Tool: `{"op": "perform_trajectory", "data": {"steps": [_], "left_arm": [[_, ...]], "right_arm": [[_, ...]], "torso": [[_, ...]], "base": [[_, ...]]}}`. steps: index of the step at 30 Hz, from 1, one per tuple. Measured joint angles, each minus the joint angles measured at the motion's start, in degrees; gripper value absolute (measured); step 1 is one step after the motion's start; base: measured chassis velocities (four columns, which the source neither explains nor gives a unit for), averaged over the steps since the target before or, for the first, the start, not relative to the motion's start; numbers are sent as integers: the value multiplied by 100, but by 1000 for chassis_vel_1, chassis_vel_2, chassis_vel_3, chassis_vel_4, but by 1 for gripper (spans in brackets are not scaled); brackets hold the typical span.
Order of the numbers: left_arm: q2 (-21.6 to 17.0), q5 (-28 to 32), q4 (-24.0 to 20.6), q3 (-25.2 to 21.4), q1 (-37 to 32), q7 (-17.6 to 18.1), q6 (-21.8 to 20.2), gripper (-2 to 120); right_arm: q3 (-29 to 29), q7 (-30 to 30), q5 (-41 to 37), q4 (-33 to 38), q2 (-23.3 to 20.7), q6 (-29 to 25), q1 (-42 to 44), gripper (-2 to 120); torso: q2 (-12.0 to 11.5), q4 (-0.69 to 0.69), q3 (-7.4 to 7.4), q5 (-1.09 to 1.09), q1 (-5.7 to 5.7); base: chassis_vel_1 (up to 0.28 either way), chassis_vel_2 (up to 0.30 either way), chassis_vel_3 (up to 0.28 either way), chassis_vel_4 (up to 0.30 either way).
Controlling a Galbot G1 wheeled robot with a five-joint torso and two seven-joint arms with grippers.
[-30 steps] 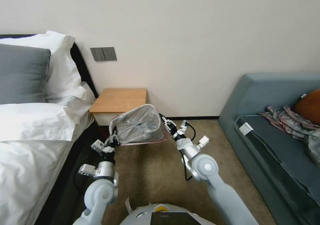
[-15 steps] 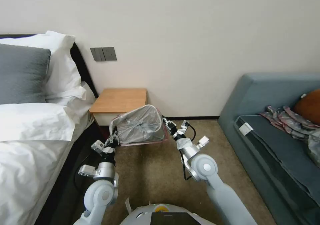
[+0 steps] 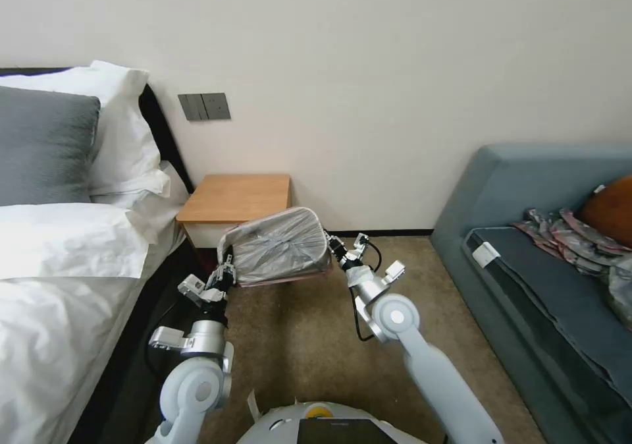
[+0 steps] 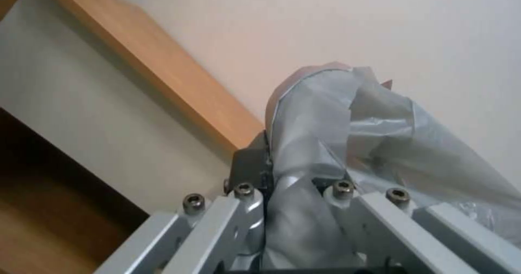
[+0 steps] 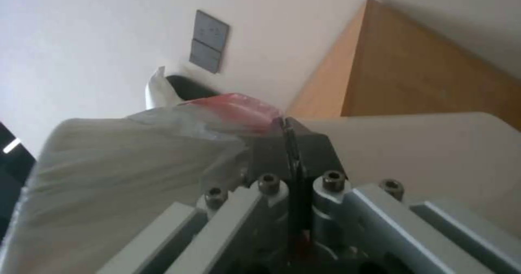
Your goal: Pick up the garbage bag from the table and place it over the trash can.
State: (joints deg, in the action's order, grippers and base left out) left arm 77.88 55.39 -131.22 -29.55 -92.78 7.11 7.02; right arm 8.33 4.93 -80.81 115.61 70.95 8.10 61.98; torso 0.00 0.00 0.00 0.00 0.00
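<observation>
The garbage bag (image 3: 280,249), grey wrinkled film with a pinkish-red rim, is stretched between my two grippers in front of the table (image 3: 237,197). It lies over the trash can, whose pale rounded rim (image 3: 293,211) shows through the film. My left gripper (image 3: 226,269) is shut on the bag's near-left edge; film bunches between its fingers (image 4: 247,166) in the left wrist view. On the bag's right edge, my right gripper (image 3: 332,246) is shut on the red rim (image 5: 239,107), close beside the can's cream wall (image 5: 423,147).
A bed (image 3: 59,279) with white bedding and pillows runs along the left, close to my left arm. A blue-grey sofa (image 3: 540,233) with more grey, red-rimmed plastic bags stands at the right. Brown carpet (image 3: 303,338) lies between them. Wall switches (image 3: 204,107) sit above the table.
The right gripper has dropped and drawn nearer, pulling the bag's right edge down. The bag's domed top has flattened over the can. The left gripper has barely moved.
</observation>
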Motion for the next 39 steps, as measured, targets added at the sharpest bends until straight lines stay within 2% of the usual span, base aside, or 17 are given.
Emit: {"op": "perform_trajectory", "data": {"steps": [10,13,16,17,19,22,29,30,31,33,37,39], "left_arm": [[20,17,129,-16,96,-55,-17,6],[30,10,204,-22,165,-9,-17,6],[31,1,252,-31,187,9,-17,6],[33,-16,283,-34,200,28,-13,6],[33,-22,292,-36,205,45,-12,6],[35,-27,291,-48,211,86,-8,6],[21,-29,229,-64,202,131,-8,6],[16,-29,214,-68,197,139,-8,6],[14,-27,208,-71,195,142,-8,6],[10,-20,186,-84,188,170,-8,6],[7,-20,183,-91,185,184,-8,6],[-2,-70,196,-103,191,225,-8,6]], "right_arm": [[-37,-42,136,-87,-123,116,-102,2],[-10,-44,247,41,-308,163,5,17],[20,-54,273,126,-432,185,62,23],[44,-76,296,185,-532,192,106,32],[57,-93,305,222,-592,195,135,35],[115,-151,318,355,-750,202,284,51],[202,-182,386,402,-802,194,476,68],[231,-194,396,402,-806,191,511,76],[247,-198,399,403,-808,189,527,78],[353,-203,408,403,-813,173,614,91],[431,-203,415,413,-816,156,660,97],[680,-165,403,598,-867,134,777,100]], "torso": [[0,0,0,0,0],[0,-1,0,0,0],[0,0,0,1,0],[0,-1,0,-1,0],[0,-1,0,0,0],[0,-1,0,0,0],[0,-1,0,1,0],[0,-1,0,1,0],[0,-1,0,1,0],[0,-1,0,0,0],[0,0,0,1,0],[0,-1,0,1,0]], "base": [[0,0,0,0],[0,0,0,0],[0,0,0,0],[0,0,0,0],[0,0,0,0],[0,0,0,0],[0,0,0,0],[0,0,0,0],[0,0,0,0],[0,0,0,0],[0,0,0,0],[0,0,0,0]]}}
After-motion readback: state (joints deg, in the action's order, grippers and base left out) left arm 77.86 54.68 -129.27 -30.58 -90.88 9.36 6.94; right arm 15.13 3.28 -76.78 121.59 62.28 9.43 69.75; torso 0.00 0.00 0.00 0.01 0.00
